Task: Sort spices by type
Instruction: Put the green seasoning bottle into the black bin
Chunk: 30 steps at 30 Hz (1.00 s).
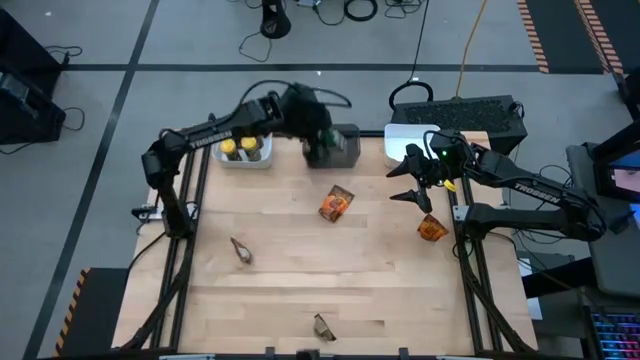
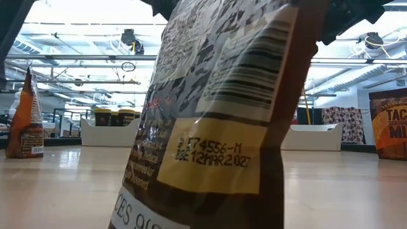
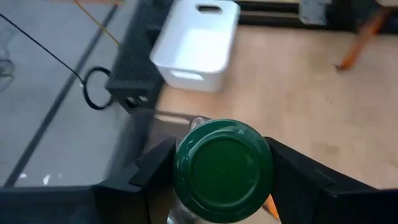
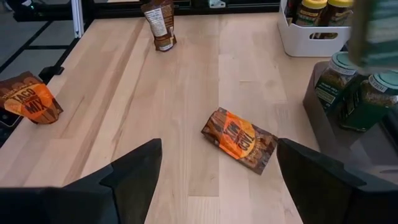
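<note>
Left wrist view shows your left end effector point(image 3: 222, 180) grasping a green-lidded jar point(image 3: 222, 163) above the grey bin point(image 1: 345, 143) at the worktop's far edge; the right end effector point(image 1: 417, 184) hangs released.

jar lid point(image 3: 222, 163): dark green | packet point(image 4: 240, 139): orange-brown, orange label | bin point(image 3: 198, 43): white | table point(image 4: 186, 93): pale wood | jar lids point(image 1: 246, 144): yellow
</note>
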Each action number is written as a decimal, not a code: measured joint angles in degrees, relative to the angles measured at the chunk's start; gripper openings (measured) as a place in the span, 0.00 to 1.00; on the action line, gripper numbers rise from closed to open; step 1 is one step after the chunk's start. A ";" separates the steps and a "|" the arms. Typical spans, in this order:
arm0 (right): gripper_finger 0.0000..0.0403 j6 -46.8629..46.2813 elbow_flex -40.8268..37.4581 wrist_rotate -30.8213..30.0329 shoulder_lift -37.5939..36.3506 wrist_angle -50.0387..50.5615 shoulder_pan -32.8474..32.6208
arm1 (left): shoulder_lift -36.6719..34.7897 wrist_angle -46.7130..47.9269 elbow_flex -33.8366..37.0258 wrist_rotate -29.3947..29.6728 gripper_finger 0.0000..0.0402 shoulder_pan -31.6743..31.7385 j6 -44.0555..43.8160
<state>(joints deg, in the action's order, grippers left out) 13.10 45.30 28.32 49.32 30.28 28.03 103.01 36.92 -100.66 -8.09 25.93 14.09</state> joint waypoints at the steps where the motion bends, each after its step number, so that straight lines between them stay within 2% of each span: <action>1: 0.75 0.02 0.00 0.00 0.00 0.00 0.00 | 0.60 -0.98 0.00 -1.02 0.53 1.22 0.24; 4: 0.75 0.06 0.00 -0.02 0.00 -0.04 0.00 | 3.77 -3.82 -0.51 -5.66 0.53 4.27 0.38; 7: 0.75 0.02 0.00 -0.04 0.00 0.01 0.01 | 8.29 -4.14 -4.04 -8.34 0.53 6.07 1.32; 12: 0.75 0.00 0.00 -0.13 0.00 1.13 0.00 | 16.33 -2.15 -14.32 -8.82 0.53 7.28 4.26; 19: 0.75 0.08 0.00 -0.35 0.00 3.76 0.02 | 27.08 7.44 -29.27 -7.96 0.53 9.24 5.85; 30: 0.75 1.05 0.00 -0.35 0.00 4.66 0.00 | 31.59 11.14 -31.30 -7.58 0.53 10.01 5.88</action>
<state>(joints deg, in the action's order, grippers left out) 14.15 45.30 27.97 49.32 34.94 28.03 134.60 48.06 -131.96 -15.68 35.94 19.97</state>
